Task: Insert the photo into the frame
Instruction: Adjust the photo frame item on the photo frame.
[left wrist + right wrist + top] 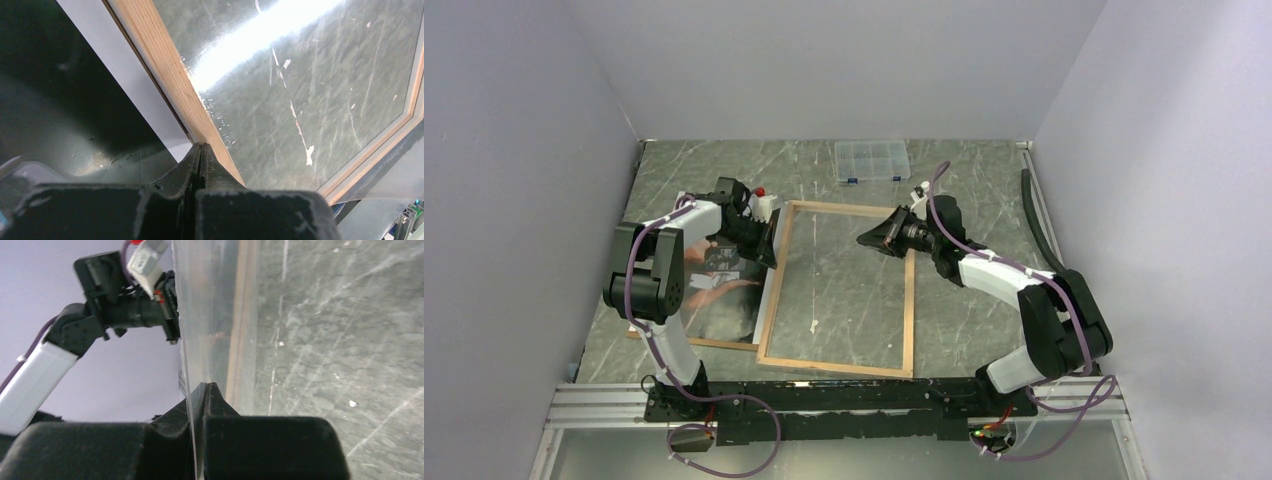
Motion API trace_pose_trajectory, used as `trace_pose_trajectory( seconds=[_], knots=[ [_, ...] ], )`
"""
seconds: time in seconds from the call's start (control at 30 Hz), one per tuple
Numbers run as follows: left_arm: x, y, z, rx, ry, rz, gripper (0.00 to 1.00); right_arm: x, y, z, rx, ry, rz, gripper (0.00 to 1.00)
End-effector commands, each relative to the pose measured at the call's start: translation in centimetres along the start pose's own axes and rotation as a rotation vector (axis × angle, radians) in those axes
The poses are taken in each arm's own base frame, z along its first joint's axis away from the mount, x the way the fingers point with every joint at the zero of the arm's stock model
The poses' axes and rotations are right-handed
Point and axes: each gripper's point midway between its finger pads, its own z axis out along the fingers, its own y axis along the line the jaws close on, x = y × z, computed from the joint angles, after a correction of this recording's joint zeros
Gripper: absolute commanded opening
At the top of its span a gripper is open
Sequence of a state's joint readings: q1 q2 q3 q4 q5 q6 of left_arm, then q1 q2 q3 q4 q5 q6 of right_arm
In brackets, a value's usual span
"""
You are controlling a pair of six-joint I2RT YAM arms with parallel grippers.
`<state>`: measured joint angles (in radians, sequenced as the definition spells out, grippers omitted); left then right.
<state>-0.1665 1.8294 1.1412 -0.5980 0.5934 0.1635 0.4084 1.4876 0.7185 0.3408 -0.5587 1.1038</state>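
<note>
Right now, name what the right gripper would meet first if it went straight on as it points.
Likely the left gripper, straight across the frame from the right gripper; relative height is unclear.

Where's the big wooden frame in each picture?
Top external: the frame lies in the middle.
Left wrist: its wooden bar runs diagonally from top left to bottom centre.
Right wrist: its wooden bar stands upright in the centre, seen through a clear sheet.
Shared landmark: the green marble table.
</note>
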Motion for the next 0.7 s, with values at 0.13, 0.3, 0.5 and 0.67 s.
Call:
trace_pose_trajectory(
  seconds=[0.13, 0.3, 0.5, 0.67],
  knots=[
    [2.4, -1.1, 1.3, 0.042, 0.083, 0.0, 0.03, 0.4, 5.1, -0.8, -0.153, 0.014, -0.124, 0.0],
    [2.3, -1.2, 1.2, 0.042, 0.082, -0.002, 0.03, 0.9, 4.1, -0.2, -0.147, 0.039, -0.079, 0.0],
    [2.4, -1.2, 1.0, 0.037, 0.085, 0.003, 0.03, 1.1, 2.3, 0.3, -0.088, 0.044, -0.059, 0.0],
    [2.4, -1.1, 1.0, 0.032, 0.086, 0.004, 0.03, 1.2, 0.1, -0.4, -0.023, 0.041, -0.047, 0.0]
  ],
)
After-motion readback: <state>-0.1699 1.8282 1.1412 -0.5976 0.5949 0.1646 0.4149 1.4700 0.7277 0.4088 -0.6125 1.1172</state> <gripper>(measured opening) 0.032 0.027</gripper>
